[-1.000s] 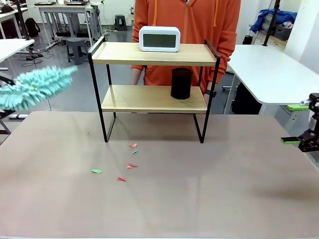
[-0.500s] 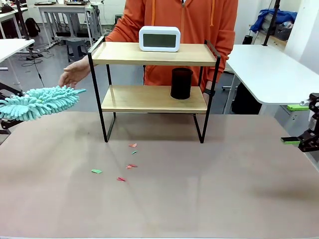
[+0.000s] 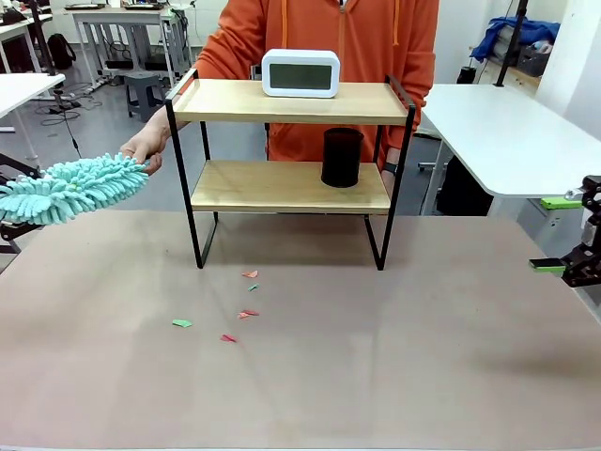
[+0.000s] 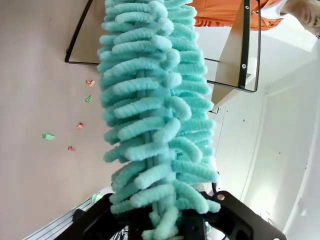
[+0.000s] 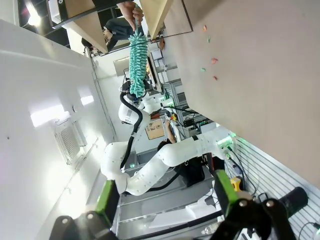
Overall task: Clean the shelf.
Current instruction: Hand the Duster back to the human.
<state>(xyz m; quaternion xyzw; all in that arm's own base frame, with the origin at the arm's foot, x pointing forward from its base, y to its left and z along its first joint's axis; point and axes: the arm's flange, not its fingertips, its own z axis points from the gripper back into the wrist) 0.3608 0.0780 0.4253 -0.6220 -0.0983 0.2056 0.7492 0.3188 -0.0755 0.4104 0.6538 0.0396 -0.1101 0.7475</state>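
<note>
The shelf (image 3: 291, 101), a two-tier rack of wooden boards on a black frame, stands at the table's far middle. A white clock (image 3: 300, 73) sits on its top board and a black cup (image 3: 342, 157) on the lower one. My left gripper (image 4: 167, 226) is shut on the base of a teal fluffy duster (image 3: 73, 188), which stretches from the left edge towards the shelf (image 4: 235, 55). The person's hand (image 3: 146, 148) touches the duster's tip. My right gripper (image 3: 556, 233) hangs open at the table's right edge, its jaws wide apart with nothing between its fingers (image 5: 106, 197).
Several small red and green paper scraps (image 3: 248, 314) lie on the table in front of the shelf. The person in an orange hoodie (image 3: 347, 38) stands behind it. A white side table (image 3: 507, 132) stands at the back right.
The duster came down from a raised tilt to nearly level. The person's hand reached in from behind the shelf and now touches its tip. My right gripper has not moved.
</note>
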